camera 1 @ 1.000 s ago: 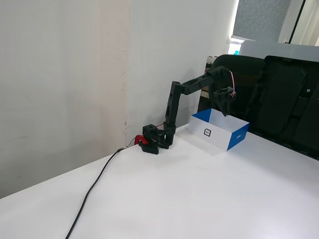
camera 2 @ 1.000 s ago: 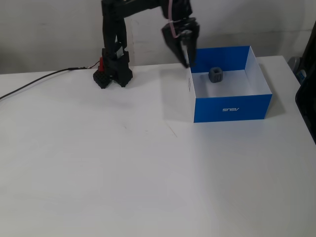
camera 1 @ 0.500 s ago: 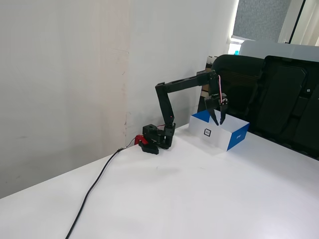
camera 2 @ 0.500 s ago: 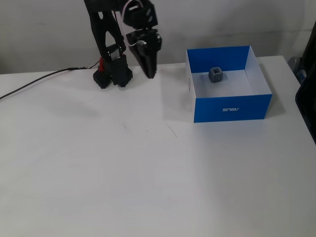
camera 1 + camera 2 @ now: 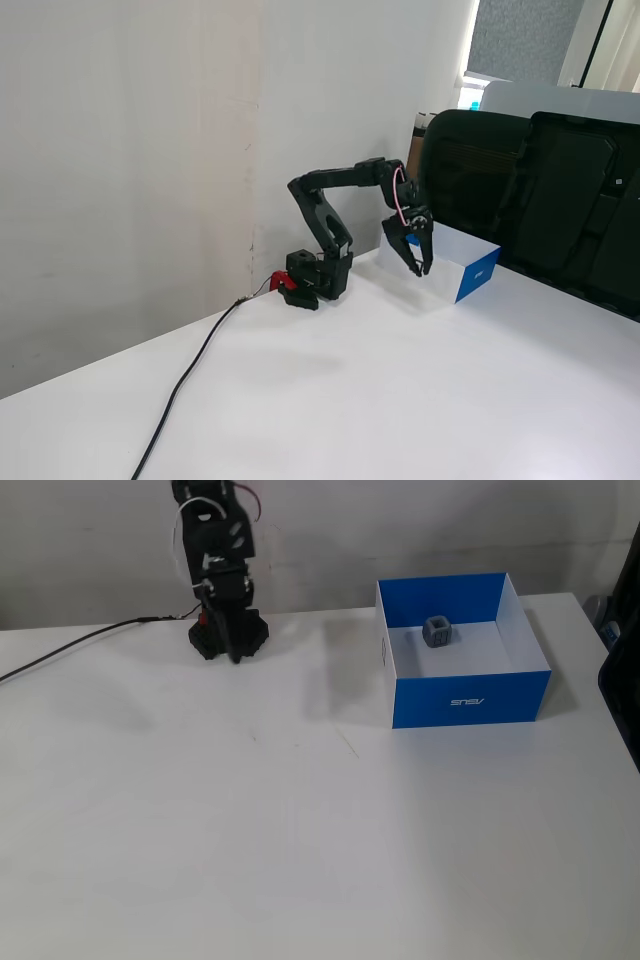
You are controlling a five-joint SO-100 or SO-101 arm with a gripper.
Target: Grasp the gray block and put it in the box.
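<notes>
In a fixed view, the black two-finger gripper covers part of the shallow blue-and-white cardboard box, whose interior is hidden. In the other fixed view, the black arm is cut off by the top edge, and gripper finger separation there cannot be determined.

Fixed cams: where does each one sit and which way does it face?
A fixed view: low, off the table's end, looking along the table toward the wall; shows the whole arm side-on, hand pointing down before the box.
Another fixed view: high, across the table from the base, looking down; arm folded over its base, hand.
Shared: arm, box, cable; only the high view shows the gray block.
</notes>
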